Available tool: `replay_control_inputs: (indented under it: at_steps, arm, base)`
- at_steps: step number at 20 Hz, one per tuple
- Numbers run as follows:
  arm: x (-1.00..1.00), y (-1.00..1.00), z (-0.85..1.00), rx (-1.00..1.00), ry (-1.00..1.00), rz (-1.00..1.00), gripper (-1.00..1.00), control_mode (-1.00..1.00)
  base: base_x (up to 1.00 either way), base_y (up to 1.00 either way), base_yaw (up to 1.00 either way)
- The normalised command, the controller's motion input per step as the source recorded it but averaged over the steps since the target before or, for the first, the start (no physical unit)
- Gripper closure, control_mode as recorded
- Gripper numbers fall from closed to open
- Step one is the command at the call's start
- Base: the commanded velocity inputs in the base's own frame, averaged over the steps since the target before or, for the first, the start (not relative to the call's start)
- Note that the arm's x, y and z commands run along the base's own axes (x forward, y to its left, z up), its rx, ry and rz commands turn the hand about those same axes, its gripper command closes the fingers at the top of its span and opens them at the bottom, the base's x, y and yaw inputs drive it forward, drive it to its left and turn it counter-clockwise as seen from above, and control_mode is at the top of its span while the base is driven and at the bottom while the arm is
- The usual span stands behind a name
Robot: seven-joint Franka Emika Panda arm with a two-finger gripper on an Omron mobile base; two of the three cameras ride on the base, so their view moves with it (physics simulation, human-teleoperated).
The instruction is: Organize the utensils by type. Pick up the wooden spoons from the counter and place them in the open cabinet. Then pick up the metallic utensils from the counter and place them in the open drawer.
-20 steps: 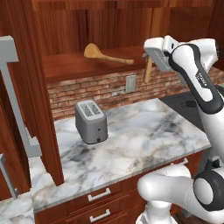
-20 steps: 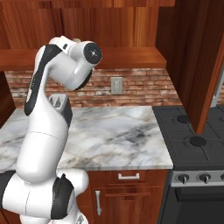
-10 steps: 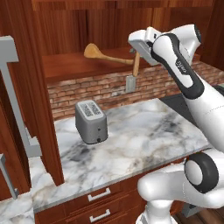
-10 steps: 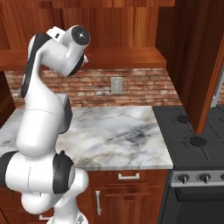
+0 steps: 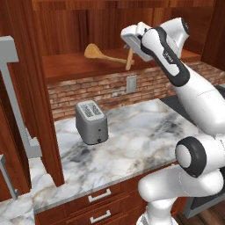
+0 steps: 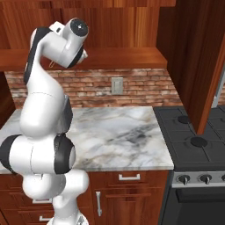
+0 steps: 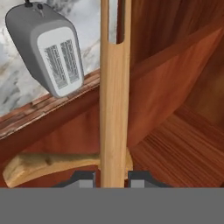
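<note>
The gripper (image 5: 130, 56) is holding a pale wooden spoon (image 5: 129, 59) up high, in front of the open cabinet (image 5: 79, 66). The two finger tips (image 7: 83, 178) are squeezing the spoon's stick, one on each side, and the long tan stick is standing straight up the middle of the hand view. A second ago the arm was reaching up on the right side of the left base view, with the spoon further right above the shelf. Now the arm has swung over to the left, and the held spoon is hanging above the shelf, just beside the handle of the bigger orange-brown spoon (image 5: 103, 54). That bigger spoon is lying on the wood shelf with its round bowl on the left, and it has not moved since before. In the hand view it is lying across the bottom, behind the held spoon (image 7: 114, 109). The grey toaster (image 5: 91, 121) is sitting on the white marble counter (image 5: 145, 132) under the shelf, in the same spot as before. In the right base view the arm's top part has leaned further toward the shelf
</note>
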Motion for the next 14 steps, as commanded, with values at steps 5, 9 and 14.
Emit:
replay_control_inputs:
  at_steps: [5,9,14]
  arm:
    - [0.39,0.09,-0.21,0.02,0.00,-0.05,1.00,-1.00]
    - [0.44,0.20,-0.01,0.00,0.00,-0.03,1.00,-1.00]
    - [0.43,0.23,0.00,0.00,0.00,-0.04,1.00,-1.00]
  base:
    - [0.00,0.00,0.00]
    - [0.00,0.00,0.00]
    - [0.00,0.00,0.00]
